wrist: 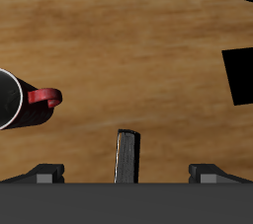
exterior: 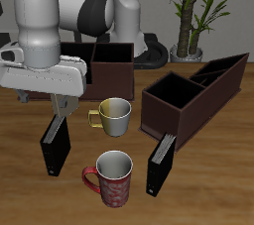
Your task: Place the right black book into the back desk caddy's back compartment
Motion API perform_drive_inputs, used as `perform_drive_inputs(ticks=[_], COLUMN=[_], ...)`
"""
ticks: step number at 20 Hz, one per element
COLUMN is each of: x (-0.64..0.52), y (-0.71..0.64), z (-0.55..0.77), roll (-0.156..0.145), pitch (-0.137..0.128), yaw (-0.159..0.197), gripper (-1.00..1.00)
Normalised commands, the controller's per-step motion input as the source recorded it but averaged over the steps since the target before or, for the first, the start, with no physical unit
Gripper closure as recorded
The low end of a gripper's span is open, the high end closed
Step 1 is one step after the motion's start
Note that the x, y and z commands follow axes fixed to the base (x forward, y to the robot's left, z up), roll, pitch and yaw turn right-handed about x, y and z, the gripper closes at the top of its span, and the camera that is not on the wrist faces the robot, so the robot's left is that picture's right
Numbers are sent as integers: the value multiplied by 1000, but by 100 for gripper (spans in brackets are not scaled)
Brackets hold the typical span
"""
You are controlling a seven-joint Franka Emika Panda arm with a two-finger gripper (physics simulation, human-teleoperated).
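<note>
— Hand (exterior: 60, 110): state and load?
— Spread wide, gripping nothing. Fingers (wrist: 44, 174) set well apart, one on either side of the right black book (exterior: 57, 148). Book standing upright on the desk (exterior: 218, 194) directly beneath the hand, thin top edge centred between the pads.

— Step in hand, judging from that?
— Grasp, not yet closed. Lower a good way further for pad overlap on the covers rather than on the top edge alone. Hold the thin edge centred, as in the wrist view, then close squarely on the two broad faces.

— Hazards near the hand?
— Yellow mug (exterior: 114, 117) and red mug (exterior: 112, 176), both off to one side of the hand. Descend straight down to avoid a nudge. Book probably prone to toppling if touched by one pad first.

— Destination?
— Back desk caddy (exterior: 109, 65), behind the hand and apart from it. Lift clear of the mugs before carrying toward the back compartment.
</note>
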Motion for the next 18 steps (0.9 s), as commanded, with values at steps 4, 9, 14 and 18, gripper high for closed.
perform_drive_inputs(ticks=[4, 9, 14, 18], x=[-7, -21, -72, -54], y=[76, 21, -72, -124], z=[-329, -401, -258, -301], roll=[-13, -5, -16, 1], pitch=[8, -13, 4, 36], yaw=[-4, -7, -19, -16], gripper=[-100, -100, -100, -100])
